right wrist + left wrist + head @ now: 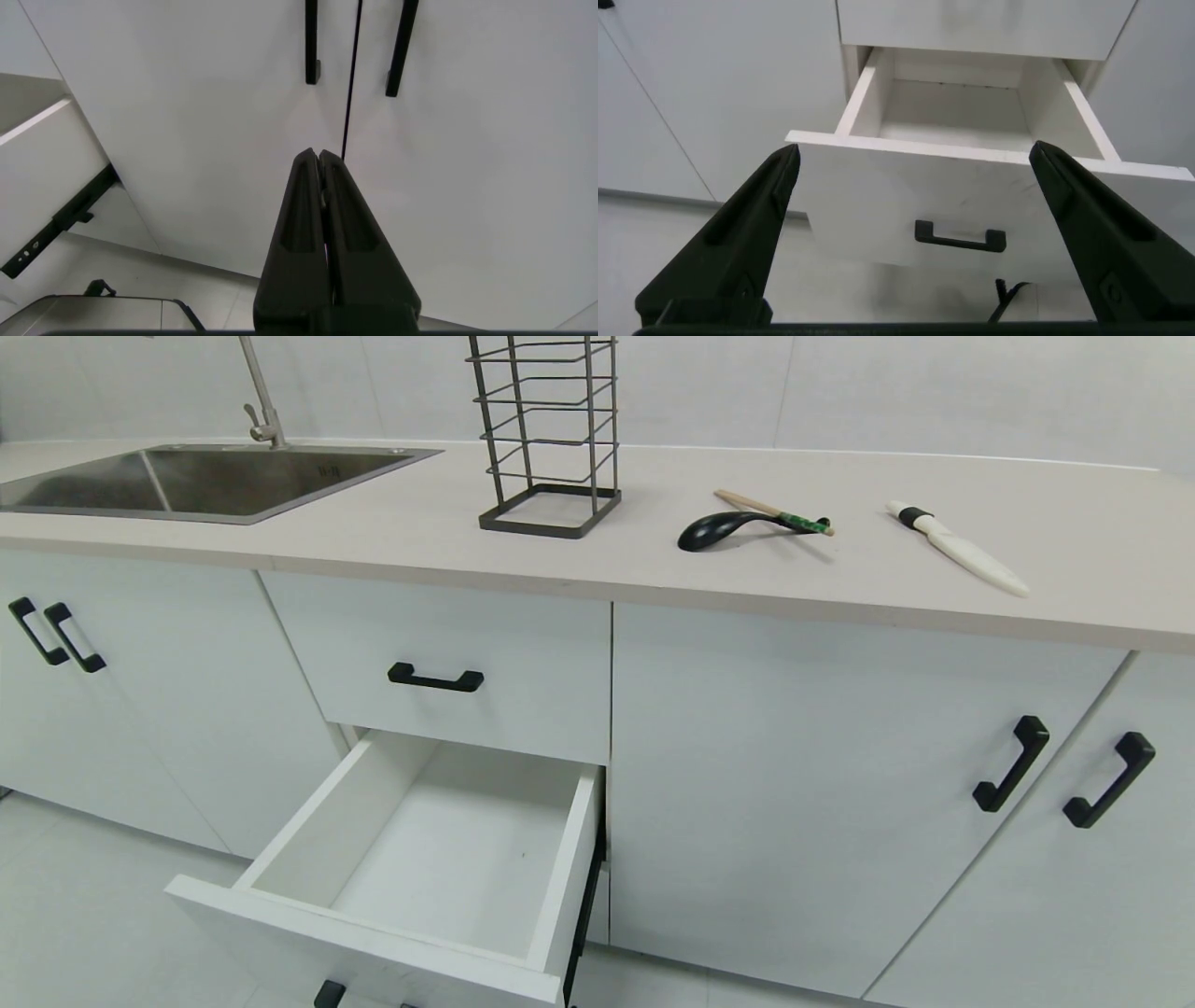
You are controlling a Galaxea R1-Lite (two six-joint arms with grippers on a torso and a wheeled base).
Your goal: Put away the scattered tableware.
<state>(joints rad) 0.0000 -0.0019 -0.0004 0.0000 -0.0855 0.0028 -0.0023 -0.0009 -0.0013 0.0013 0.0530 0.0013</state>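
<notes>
Tableware lies scattered on the surface (392,537), all of it to the right of the wire rack (551,429). Nearest the rack is the black spoon (724,529), bowl toward the rack and handle arching up and away from it. A pair of chopsticks (775,511) lies just behind the spoon, slanting, with its green-patterned end touching the tip of the spoon's handle. Farther right of the rack, well apart from the spoon, a white utensil (957,549) with a black band near one end lies at an angle on the surface. To the left of the rack a steel sink (205,476) is set into the surface, with a faucet (260,401) at its back edge.

Below the rack, under a closed drawer front (439,653), the drawer (560,868) stands pulled out.

The left tool (915,154) is released, its black fingers (747,243) spread wide and holding nothing, facing the drawer's front panel (878,196) and the black handle (960,238) on it. The right tool (320,159) is clenched, fingers pressed together with nothing between them, pointed at closed cabinet doors (206,140) that carry two black handles (311,42).
</notes>
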